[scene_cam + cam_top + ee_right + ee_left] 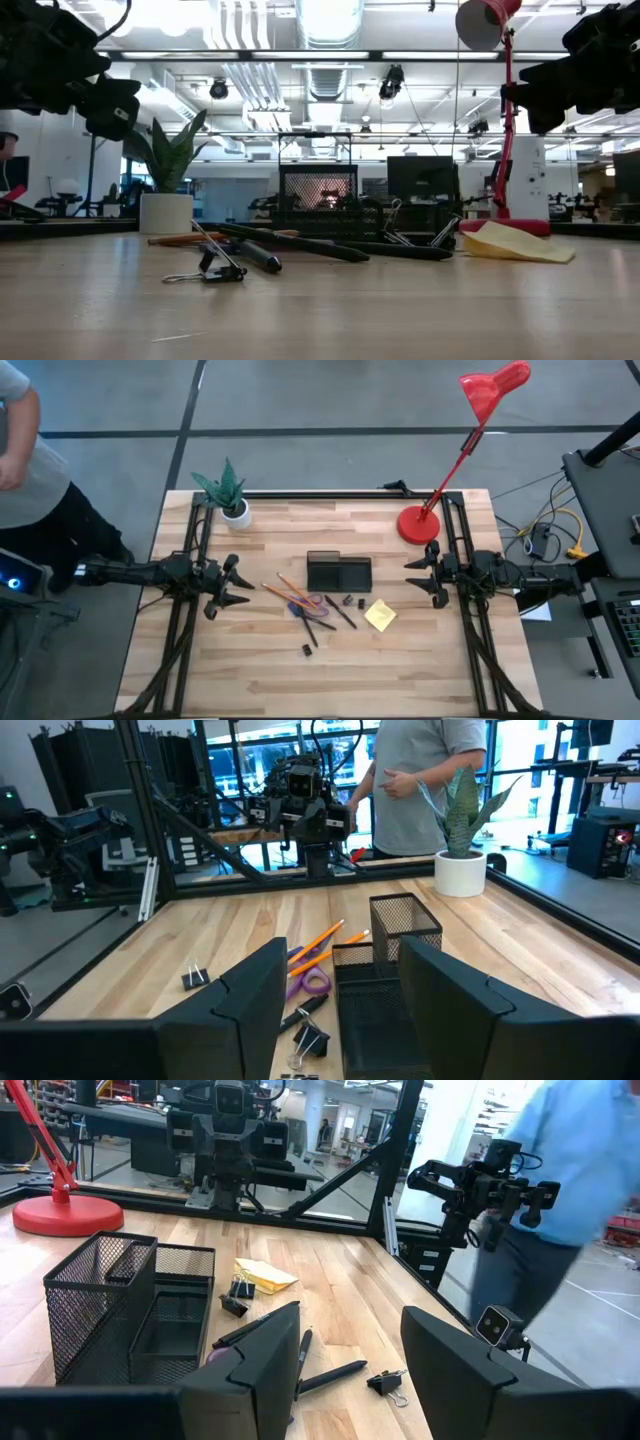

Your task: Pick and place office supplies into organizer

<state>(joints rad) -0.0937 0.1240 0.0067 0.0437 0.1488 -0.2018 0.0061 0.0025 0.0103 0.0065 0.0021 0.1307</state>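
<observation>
Black mesh, your organizer (338,573) sits mid-worktop (420,660); you can't tell what its compartments hold. Pencils (288,587), scissors (308,603), pens (339,611), clips (307,650) and sticky-note pad (380,614) lie just beside it. Left end effector (237,587) and right end effector (418,576) flank them, both released, grasping nothing.

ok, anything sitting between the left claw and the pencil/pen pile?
Nothing visible. The left claw is open at the table's left side, and only bare wood separates it from the pile of pencils and pens. The organizer sits just behind the pile, also unobstructed.
</observation>
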